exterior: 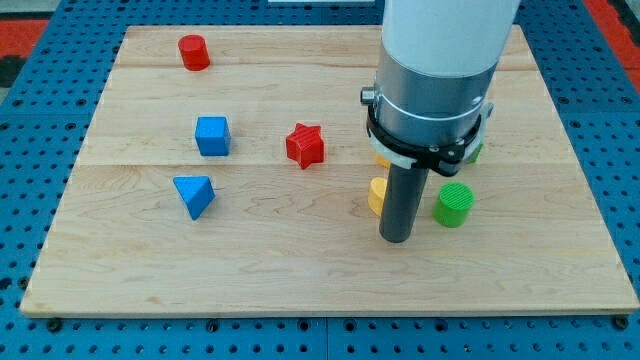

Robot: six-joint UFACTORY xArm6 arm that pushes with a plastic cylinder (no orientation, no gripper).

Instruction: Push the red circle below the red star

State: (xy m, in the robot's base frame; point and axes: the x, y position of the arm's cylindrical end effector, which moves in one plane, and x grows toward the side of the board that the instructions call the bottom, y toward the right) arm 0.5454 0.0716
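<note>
The red circle (194,52), a short red cylinder, stands near the board's top left. The red star (305,145) lies near the board's middle, well below and to the right of the circle. My tip (397,238) rests on the board to the right of and below the star, far from the red circle. It is right next to a yellow block (376,195) on its left; I cannot tell if they touch.
A blue cube (212,135) and a blue triangular block (194,195) lie left of the star. A green cylinder (454,204) stands right of my tip. Another yellow piece (382,159) and a green piece (475,152) show partly behind the arm.
</note>
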